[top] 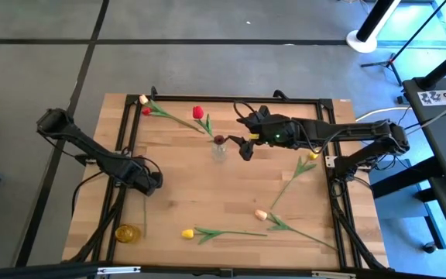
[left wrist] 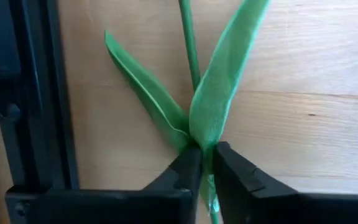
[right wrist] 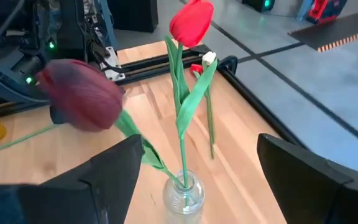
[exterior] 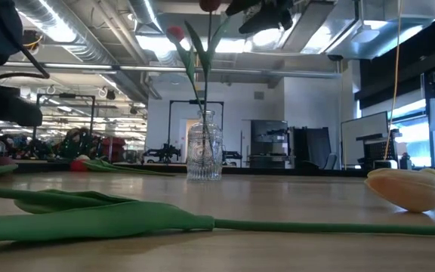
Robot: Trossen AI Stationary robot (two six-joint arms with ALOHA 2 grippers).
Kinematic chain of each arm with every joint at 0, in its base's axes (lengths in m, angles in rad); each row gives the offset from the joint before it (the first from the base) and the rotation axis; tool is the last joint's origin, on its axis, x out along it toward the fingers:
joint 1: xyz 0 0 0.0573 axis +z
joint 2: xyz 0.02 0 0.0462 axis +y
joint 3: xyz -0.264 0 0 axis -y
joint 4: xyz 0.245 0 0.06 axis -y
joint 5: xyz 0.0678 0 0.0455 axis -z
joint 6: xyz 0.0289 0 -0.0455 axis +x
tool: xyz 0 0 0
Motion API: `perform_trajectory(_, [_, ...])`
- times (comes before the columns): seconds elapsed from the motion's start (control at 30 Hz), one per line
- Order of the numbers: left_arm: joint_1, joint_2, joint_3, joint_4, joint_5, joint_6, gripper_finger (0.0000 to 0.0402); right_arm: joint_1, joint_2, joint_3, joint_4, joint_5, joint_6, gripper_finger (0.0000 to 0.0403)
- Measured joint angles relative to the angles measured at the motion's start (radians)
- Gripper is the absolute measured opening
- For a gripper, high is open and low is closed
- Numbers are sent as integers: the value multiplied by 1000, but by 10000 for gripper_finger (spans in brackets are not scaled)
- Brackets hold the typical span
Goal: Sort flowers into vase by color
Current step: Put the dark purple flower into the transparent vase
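Left pincer is clamped on a green stem right at the node where two leaves fork off, low on the wooden surface near its left rail. From the high view that stem looks like it runs toward me to beside the yellow glass cup, though it's thin and I can't trace it fully.

Right pincer hangs spread wide to the right of the glass vase, holding nothing. Red tulip and dark maroon tulip already stand in the vase, stems passing up beyond the fingertips.

Still loose on the surface: yellow tulip and cream tulip well below the right pincer, another yellow just off its wrist side, plus red and cream heads at the far left corner.

Handling read:
- Light, fake flowers. Weight is no issue.
- Stem is thin, probably wire-cored: will flex and swing once lifted, head end droops.
- Leaves are soft fabric, slide and fold, poor grip.
- Grip on bare stem or at the leaf node, as the left one has it. The node bulk should stop slip-through.
- Mid-stem hold keeps both ends controllable for threading into the narrow neck.
- Vase is clear glass, small, top-heavy with two stems in; likely to tip if nudged.
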Motion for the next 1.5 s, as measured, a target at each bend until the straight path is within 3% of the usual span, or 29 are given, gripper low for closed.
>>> perform_trajectory(0.13, [-3,3,21,7,-37,2,8,0,-47,0,-2,-2,-26,318])
perform_trajectory(0.27, [-20,3,133,27,-226,83,3,0,-103,0,-15,-44,-38,318])
perform_trajectory(0.47, [-61,4,349,44,-507,414,2,21,-153,0,-17,-126,-39,318])
perform_trajectory(0.6, [-105,3,454,209,-619,757,1,65,-167,0,-13,-132,-51,318])
perform_trajectory(0.87, [-126,18,529,774,-610,1370,0,197,-175,0,64,-145,-31,318])
perform_trajectory(1.1, [-52,103,529,1164,-569,1818,0,286,-137,1,247,-193,28,318])
perform_trajectory(1.33, [54,193,529,1325,-493,1892,0,330,-101,1,320,-173,52,312])
perform_trajectory(1.5, [92,247,529,1404,-434,1930,0,333,-55,1,392,-97,53,274])
